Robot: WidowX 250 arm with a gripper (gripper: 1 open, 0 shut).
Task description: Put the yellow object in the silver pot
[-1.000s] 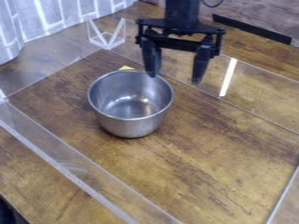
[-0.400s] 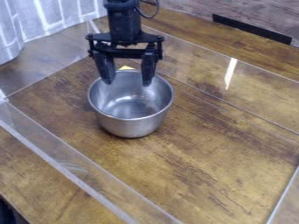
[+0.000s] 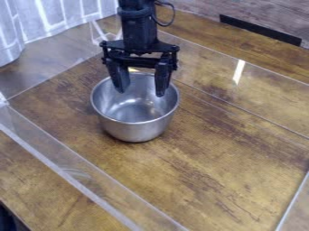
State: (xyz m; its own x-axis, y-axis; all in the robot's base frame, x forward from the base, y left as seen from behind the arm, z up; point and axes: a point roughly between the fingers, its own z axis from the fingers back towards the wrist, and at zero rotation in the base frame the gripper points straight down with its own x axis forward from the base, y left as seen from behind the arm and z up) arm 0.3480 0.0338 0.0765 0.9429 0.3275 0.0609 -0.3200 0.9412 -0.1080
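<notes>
The black gripper (image 3: 140, 83) hangs pointing straight down over the far rim of the silver pot (image 3: 134, 108). Its two fingers (image 3: 119, 76) are spread wide apart, one toward the pot's left rear edge and the other toward the right rear edge, and the gap between them holds nothing. The fingertips reach about to the level of the rim; whether they touch the steel cannot be told from this angle. The pot stands upright on the dark wooden desk (image 3: 229, 153), its shiny inside showing only reflections. A tiny speck of yellow shows just behind the pot between the fingers, too small to be named as the yellow object with certainty. Clear panels with pale edges stand as low walls on the desk.
</notes>
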